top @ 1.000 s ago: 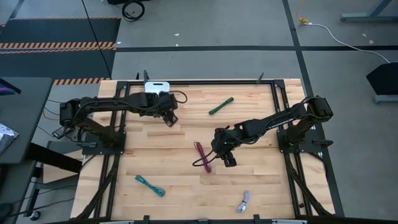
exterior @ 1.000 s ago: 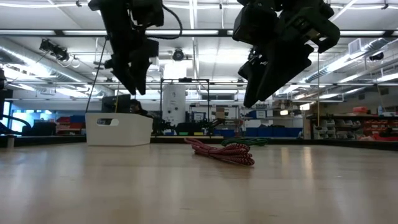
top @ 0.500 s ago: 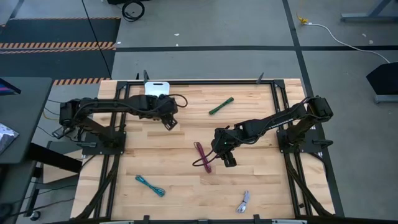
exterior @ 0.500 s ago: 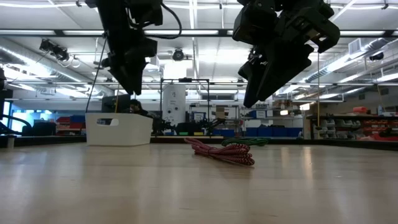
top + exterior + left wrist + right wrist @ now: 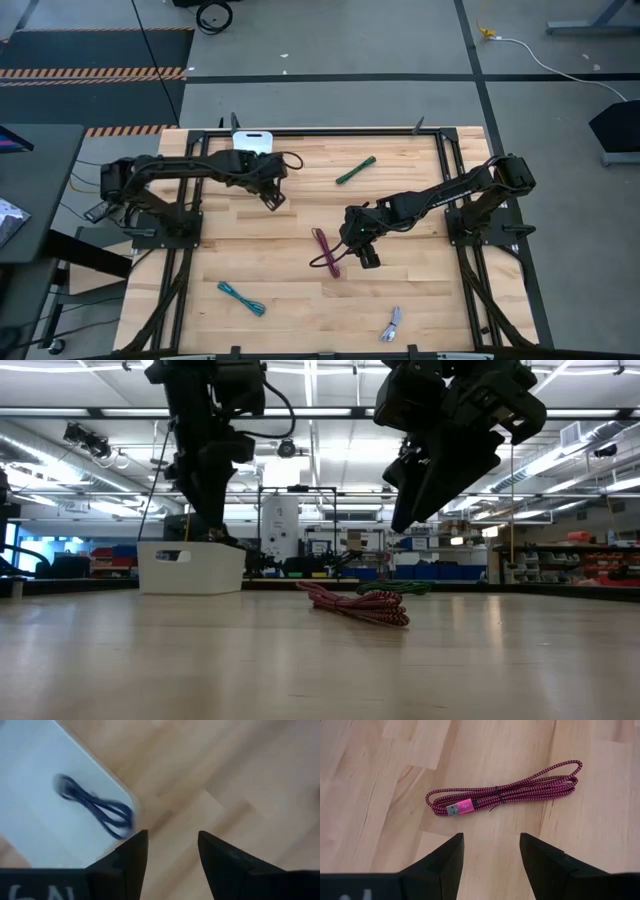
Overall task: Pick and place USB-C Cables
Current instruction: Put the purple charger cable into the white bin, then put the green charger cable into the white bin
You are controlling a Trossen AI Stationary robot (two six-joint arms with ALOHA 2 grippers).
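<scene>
The magenta cable (image 5: 325, 251) (image 5: 505, 795) lies flat mid-table as a bundled coil. My right gripper (image 5: 368, 258) (image 5: 491, 837) hovers open just to its right, above the table and touching nothing. My left gripper (image 5: 272, 196) (image 5: 172, 835) is open over bare wood beside the corner of the white bin (image 5: 252, 140) (image 5: 40, 795). The purple cable (image 5: 95, 810) lies inside that bin. The dark green cable (image 5: 355, 170) lies toward the far edge. The teal cable (image 5: 242, 298) and the pale lilac-grey cable (image 5: 391, 322) lie near the near edge.
The white bin (image 5: 190, 567) stands at the table's far edge, left of centre. A black frame rail (image 5: 330, 131) runs along the far edge, and both arm bases sit on the left and right sides. Bare wood lies between the cables.
My left gripper has sunk lower beside the white bin and shifted slightly toward the table's left, closing partway. My right arm and the cables on the table have kept still.
</scene>
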